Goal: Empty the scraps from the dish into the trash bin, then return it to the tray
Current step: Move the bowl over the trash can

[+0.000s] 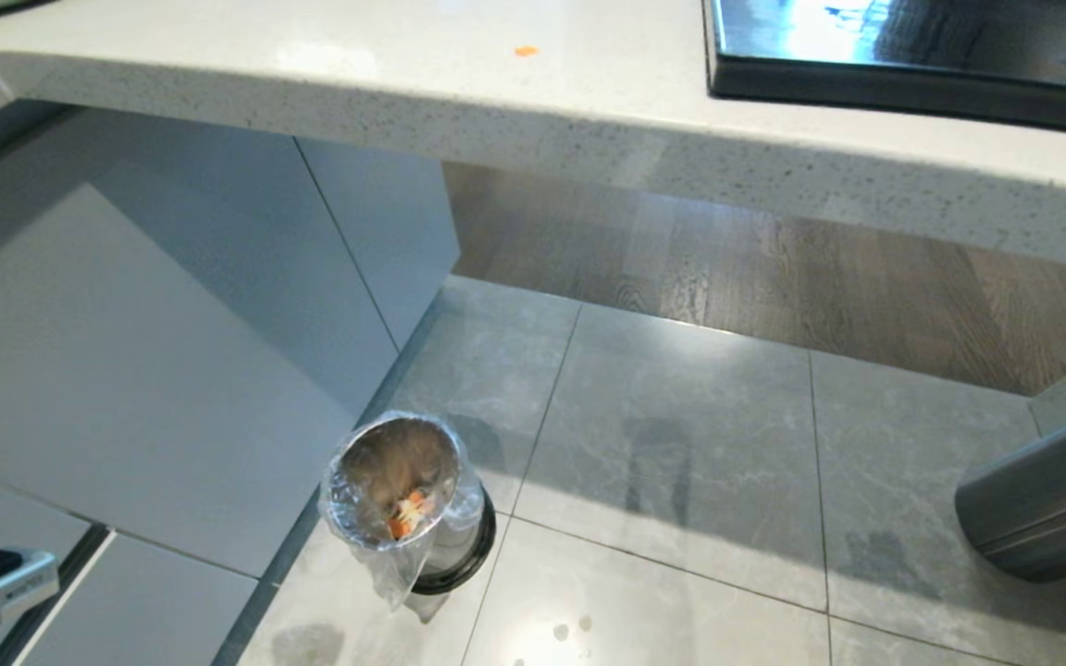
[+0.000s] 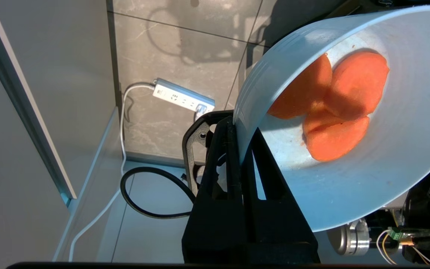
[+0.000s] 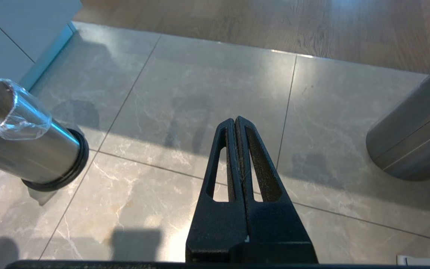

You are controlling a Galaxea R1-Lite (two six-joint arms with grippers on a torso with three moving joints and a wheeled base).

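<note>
My left gripper [image 2: 237, 123] is shut on the rim of the dish [image 2: 349, 194], a pale blue deep bowl, with one finger inside the wall and one outside. The scraps [image 2: 334, 104], three orange carrot slices, lie overlapping against the dish's bottom. The dish does not show in the head view. The trash bin [image 1: 403, 499], shiny metal with a crinkled clear liner, stands on the floor tiles by the cabinet, with orange bits inside it. It also shows as the trash bin [image 3: 32, 149] in the right wrist view. The black tray [image 1: 922, 55] lies on the counter's far right. My right gripper [image 3: 236, 119] hangs shut and empty over the tiles.
A speckled white countertop [image 1: 496, 102] juts out above the floor, with one small orange bit [image 1: 525, 51] on it. A larger dark-grey cylinder [image 1: 1042, 499] stands at the right. A white power strip [image 2: 183, 99] lies on the floor beside the grey cabinet [image 1: 126, 370], and a looped black cable hangs from my left gripper.
</note>
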